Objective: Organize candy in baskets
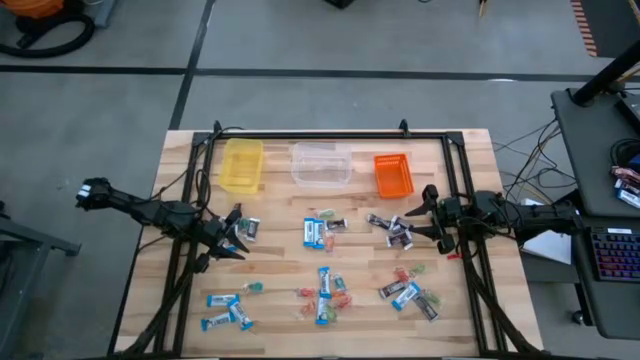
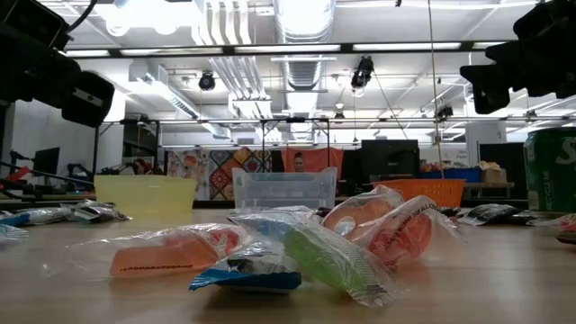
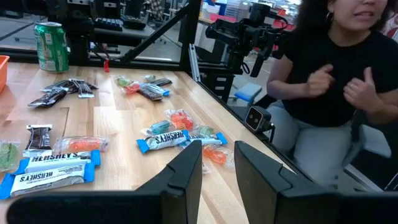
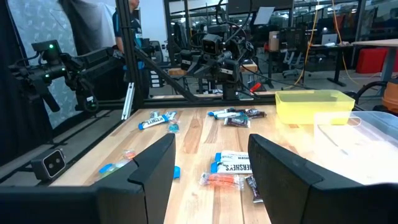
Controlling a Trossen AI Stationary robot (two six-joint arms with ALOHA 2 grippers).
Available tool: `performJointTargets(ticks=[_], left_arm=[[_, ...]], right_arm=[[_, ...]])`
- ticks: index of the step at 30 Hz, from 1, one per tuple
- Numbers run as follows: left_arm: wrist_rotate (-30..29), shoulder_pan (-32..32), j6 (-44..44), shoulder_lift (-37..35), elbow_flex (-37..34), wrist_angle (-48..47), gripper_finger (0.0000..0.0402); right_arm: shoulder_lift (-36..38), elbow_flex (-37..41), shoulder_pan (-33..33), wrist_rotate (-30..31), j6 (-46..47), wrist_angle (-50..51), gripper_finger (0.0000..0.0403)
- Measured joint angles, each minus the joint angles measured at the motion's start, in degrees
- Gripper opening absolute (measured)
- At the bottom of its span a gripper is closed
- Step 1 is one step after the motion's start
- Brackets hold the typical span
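Three baskets stand in a row at the table's far side: yellow (image 1: 242, 165), clear (image 1: 321, 164) and orange (image 1: 393, 175). Wrapped candy lies loose on the wood. There are blue-and-white bars (image 1: 315, 232) in the middle and dark pieces (image 1: 395, 232) toward the right. Mixed heaps lie near the front (image 1: 325, 290), (image 1: 228, 310), (image 1: 410, 292). My left gripper (image 1: 232, 240) hovers level at the left, open by a narrow gap (image 3: 217, 163), with nothing between its fingers. My right gripper (image 1: 420, 215) hovers level at the right, part open (image 4: 211, 168) and empty.
A green can (image 3: 51, 46) stands near the right arm's side of the table. A person (image 3: 336, 81) sits beyond one table edge. A black frame (image 1: 320, 133) runs along the far edge and down both sides. Bare wood shows between the candy heaps and the baskets.
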State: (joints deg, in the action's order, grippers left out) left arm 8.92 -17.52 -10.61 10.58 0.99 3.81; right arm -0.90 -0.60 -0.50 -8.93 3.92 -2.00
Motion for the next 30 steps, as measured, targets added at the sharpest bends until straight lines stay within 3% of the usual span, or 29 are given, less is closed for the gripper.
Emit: performJointTargets(ticks=[27,30], left_arm=[[0.0,0.0,0.0,0.0,0.0,0.0,0.0077],[-3.8,0.0,2.6,0.0,0.0,2.0,0.0077]], right_arm=[[0.0,0.0,0.0,0.0,0.0,0.0,0.0194],[0.0,0.0,0.0,0.0,0.1,0.0,0.0194]])
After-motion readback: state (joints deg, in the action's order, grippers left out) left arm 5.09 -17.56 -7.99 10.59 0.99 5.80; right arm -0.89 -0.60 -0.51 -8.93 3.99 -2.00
